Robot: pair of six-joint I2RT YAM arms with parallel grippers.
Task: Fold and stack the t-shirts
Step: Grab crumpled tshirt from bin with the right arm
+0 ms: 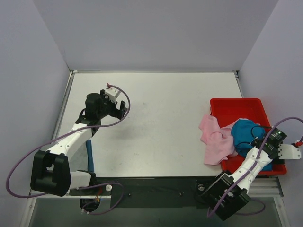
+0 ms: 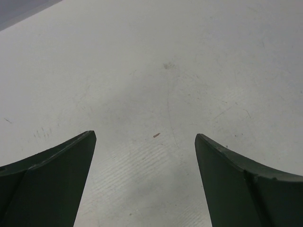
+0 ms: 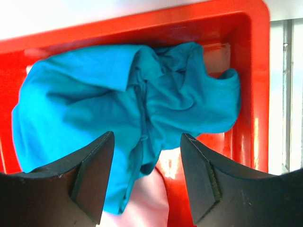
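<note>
While no shirt is spread out for folding yet, table (image 1: 156,123): its white surface lies straight below the left gripper and runs off to the left of the right gripper; I judge it to be the folding area.
Red tray (image 1: 236,101): sits under the right gripper at the table's right edge and holds the crumpled shirts as a pile to draw from.
Pink t-shirt (image 1: 215,142): bunched, draped over the tray's left rim onto the table, beside and partly beneath the teal one, left of the right gripper.
Teal t-shirt (image 3: 94,104): crumpled in the tray on top of the pink one, directly below and ahead of the right gripper's fingers, so probably the first to be lifted.
Grey t-shirt: not seen in any view.
Right gripper (image 3: 147,136): fingers spread well apart with nothing between them, poised over the teal cloth, seemingly to pinch a fold; contact cannot be told.
Left gripper (image 2: 145,136): fingers wide apart and empty, hovering over the table well away from the tray, likely waiting to take a shirt edge.
</note>
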